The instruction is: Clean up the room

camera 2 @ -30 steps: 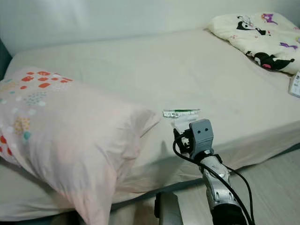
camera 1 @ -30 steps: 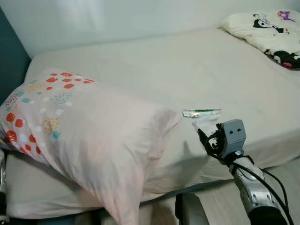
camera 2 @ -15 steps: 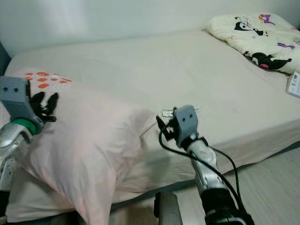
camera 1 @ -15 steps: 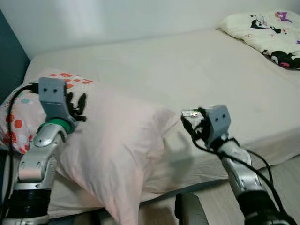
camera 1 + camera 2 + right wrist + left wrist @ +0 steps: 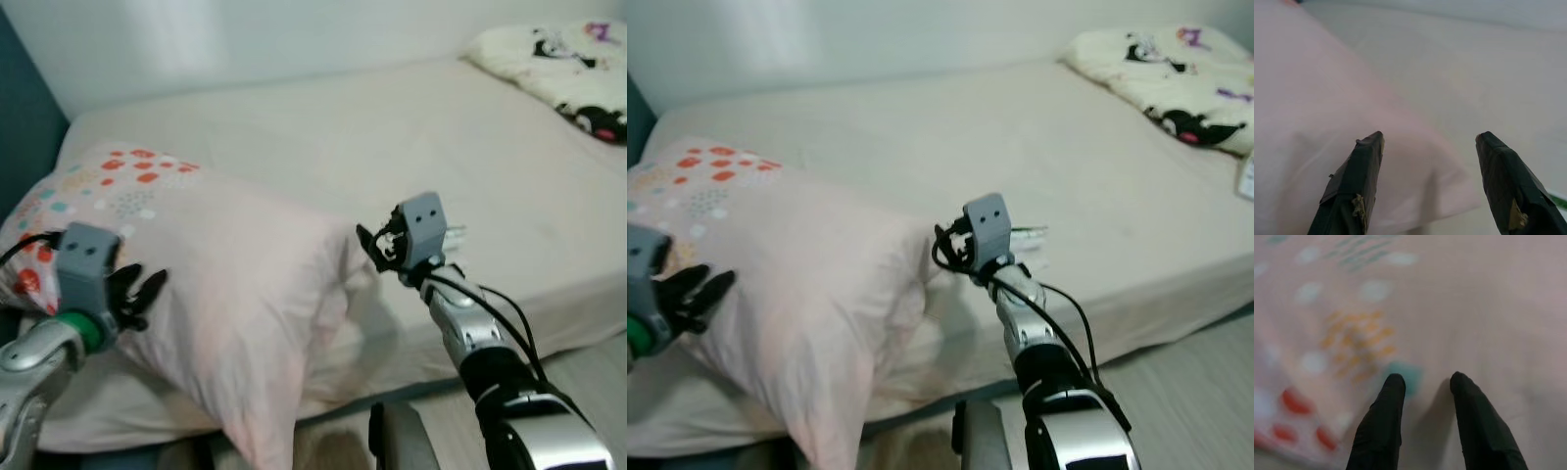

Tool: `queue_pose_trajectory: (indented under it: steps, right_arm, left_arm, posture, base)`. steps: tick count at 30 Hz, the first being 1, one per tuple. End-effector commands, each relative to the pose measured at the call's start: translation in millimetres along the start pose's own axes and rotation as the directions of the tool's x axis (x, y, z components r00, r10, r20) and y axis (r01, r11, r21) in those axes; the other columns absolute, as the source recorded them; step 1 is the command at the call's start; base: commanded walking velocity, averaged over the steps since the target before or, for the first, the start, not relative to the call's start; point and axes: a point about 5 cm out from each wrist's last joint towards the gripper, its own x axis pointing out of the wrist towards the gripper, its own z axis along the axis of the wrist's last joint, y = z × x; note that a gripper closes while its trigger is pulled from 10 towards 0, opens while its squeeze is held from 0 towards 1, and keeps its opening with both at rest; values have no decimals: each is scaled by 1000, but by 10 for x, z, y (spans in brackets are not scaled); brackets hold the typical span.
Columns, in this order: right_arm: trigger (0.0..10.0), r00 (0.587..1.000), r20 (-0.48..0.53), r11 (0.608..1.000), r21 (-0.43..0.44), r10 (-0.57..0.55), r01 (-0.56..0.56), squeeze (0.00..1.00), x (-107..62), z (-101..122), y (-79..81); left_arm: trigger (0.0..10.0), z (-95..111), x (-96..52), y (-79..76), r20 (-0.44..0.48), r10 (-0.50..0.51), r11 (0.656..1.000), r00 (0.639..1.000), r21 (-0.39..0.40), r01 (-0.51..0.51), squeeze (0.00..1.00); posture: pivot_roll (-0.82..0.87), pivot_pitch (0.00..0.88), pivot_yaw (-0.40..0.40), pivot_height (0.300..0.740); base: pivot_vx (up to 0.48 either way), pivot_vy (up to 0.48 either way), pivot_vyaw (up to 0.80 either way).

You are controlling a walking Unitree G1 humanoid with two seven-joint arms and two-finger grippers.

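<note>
Closing in on the pillow (image 5: pixel 206 294) with the left pincer looks like the step in hand, judged from how that arm reaches over it. It lies slumped across the lower left of the left eye view, on the near corner of the bed (image 5: pixel 323 137), its dotted end toward the left edge of the frame and its plain pink end hanging over the mattress edge. The left pincer (image 5: pixel 130 294) sits at the dotted end, fingers spread a moderate way and just at the fabric; the left wrist view shows their tips against the printed cloth. The right pincer (image 5: pixel 377 245), centre right, gapes wide and empty, aimed at the pillow's right corner. Beside it a small green-striped wrapper (image 5: pixel 1029 233) lies on the sheet. Next, I judge, the left pincer must press in and pinch cloth before any lift.
</note>
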Motion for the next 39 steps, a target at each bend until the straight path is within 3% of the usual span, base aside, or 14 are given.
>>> queue_pose_trajectory:
  steps: [1, 3, 9, 10, 11, 13, 17, 18, 20, 26, 32, 36, 38, 39]
  right_arm:
    - [10000, 1000, -3, 1000, 10, 2, -2, 0, -22, -42, 14]
    - [10000, 1000, -19, 1000, 14, -6, 6, 0, -99, -154, -6]
    - [10000, 997, -36, 997, -34, -70, 69, 0, -202, -228, -162]
    - [10000, 992, -43, 992, -54, -120, 118, 0, -218, -211, -268]
    - [10000, 992, -43, 992, -54, -120, 118, 0, -218, -211, -268]
    - [10000, 984, -47, 983, -70, -173, 169, 0, -228, -165, -403]
    - [10000, 986, -42, 985, -64, -162, 159, 0, -212, -146, -391]
    - [10000, 986, -42, 985, -64, -162, 159, 0, -212, -146, -391]
    - [10000, 989, -46, 989, -56, -139, 136, 0, -214, -188, -321]
    - [10000, 985, -60, 986, -38, -162, 159, 0, -322, -314, -318]
    - [10000, 974, -50, 975, -50, -221, 218, 0, -417, -302, -492]
    - [10000, 966, -36, 966, -57, -255, 253, 0, -465, -261, -611]
    - [10000, 963, -25, 962, -62, -269, 267, 0, -501, -239, -671]
    - [10000, 963, -25, 962, -62, -269, 267, 0, -501, -239, -671]
  left_arm:
    - [10000, -57, -27, 29, -30, -12, 999, 999, -31, 11, 1000]
    - [10000, -222, -188, -1, -62, -155, 975, 986, -170, 143, 1000]
    - [10000, -263, -228, -226, -22, -277, 936, 961, -234, 264, 1000]
    - [10000, -128, -162, -414, 46, -326, 918, 944, -221, 328, 0]
    - [10000, -128, -162, -414, 46, -326, 918, 944, -221, 328, 0]
    - [10000, 257, 18, -890, 203, -393, 901, 897, -110, 420, 0]
    - [10000, 526, 141, -1242, 291, -413, 904, 863, 21, 426, 0]
    - [10000, 526, 141, -1242, 291, -413, 904, 863, 21, 426, 0]
    - [10000, 539, 298, -1549, 227, -441, 896, 868, 175, 409, 0]
    - [10000, 201, 497, -2005, 48, -469, 856, 882, 272, 440, 0]
    - [10000, -214, 608, -2159, -123, -416, 839, 901, 331, 432, 0]
    - [10000, -403, 673, -2105, -177, -326, 839, 928, 399, 371, 0]
    - [10000, -515, 756, -1859, -191, -131, 892, 973, 406, 199, 0]
    - [10000, -515, 756, -1859, -191, -131, 892, 973, 406, 199, 0]
  posture:
    - [6, 175, 82, 515]
    - [2, 174, 84, 515]
    - [-5, 168, 79, 515]
    - [-6, 158, 73, 515]
    - [-6, 158, 73, 515]
    - [-15, 147, 64, 515]
    - [-23, 141, 60, 515]
    - [-23, 141, 60, 515]
    - [-30, 136, 62, 515]
    - [-48, 137, 78, 515]
    - [-64, 139, 84, 515]
    - [-68, 140, 85, 515]
    - [-81, 139, 95, 515]
    - [-81, 139, 95, 515]
  base:
    - [0, 0, 0]
    - [0, 0, 0]
    - [0, 0, 0]
    - [0, 0, 0]
    - [0, 0, 0]
    - [0, 0, 0]
    - [0, 0, 0]
    - [0, 0, 0]
    - [0, 0, 0]
    - [0, 0, 0]
    - [0, 0, 0]
    - [0, 0, 0]
    - [0, 0, 0]
    - [0, 0, 0]
